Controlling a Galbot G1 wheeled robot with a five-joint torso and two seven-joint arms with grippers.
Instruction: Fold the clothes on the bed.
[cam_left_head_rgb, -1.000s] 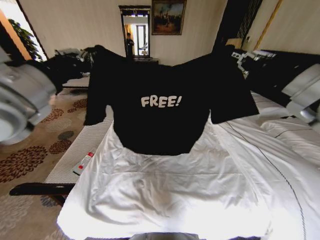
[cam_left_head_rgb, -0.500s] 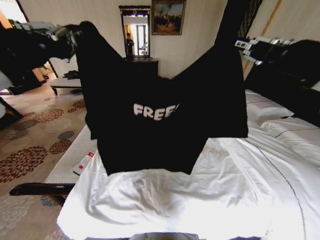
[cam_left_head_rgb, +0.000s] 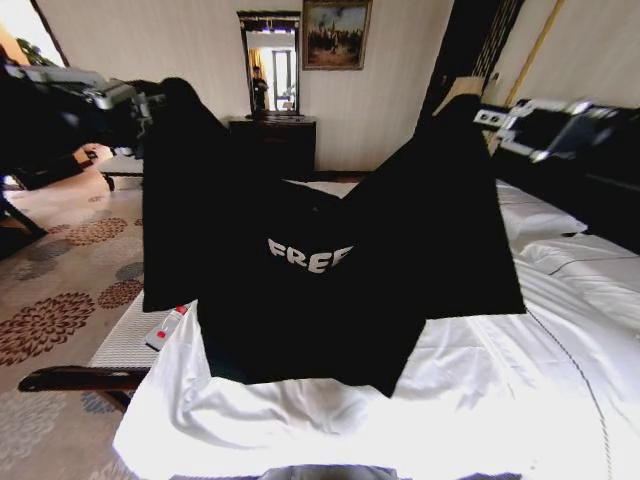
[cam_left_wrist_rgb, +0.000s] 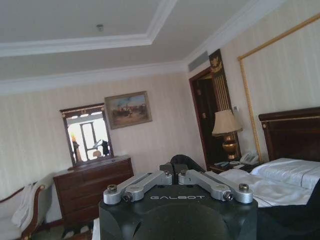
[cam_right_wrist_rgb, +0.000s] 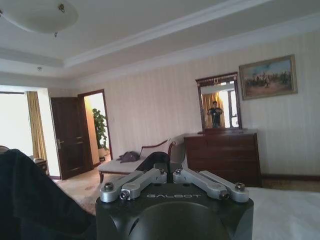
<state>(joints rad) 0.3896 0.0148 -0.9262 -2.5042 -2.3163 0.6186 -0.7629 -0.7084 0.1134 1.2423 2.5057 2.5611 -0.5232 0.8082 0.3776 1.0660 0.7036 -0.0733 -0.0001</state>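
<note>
Hanging in the head view, the black T-shirt (cam_left_head_rgb: 330, 290) is held up by its two shoulders, the left hand (cam_left_head_rgb: 152, 100) pinching one shoulder high on the left and the right hand (cam_left_head_rgb: 478, 112) pinching the other high on the right. The cloth sags between them, with the lettering facing the camera and the hem trailing onto the white sheets of the bed (cam_left_head_rgb: 480, 400). The garment's long axis is judged to run downward from the hands, both about equally near it. A pale-cushioned bench (cam_left_head_rgb: 135, 335) stands just beside the bed.

Seen from the left wrist, the left hand (cam_left_wrist_rgb: 173, 174) is closed together on a fold of dark cloth.

Seen from the right wrist, the right hand (cam_right_wrist_rgb: 167, 169) is likewise clamped on dark fabric.
</note>
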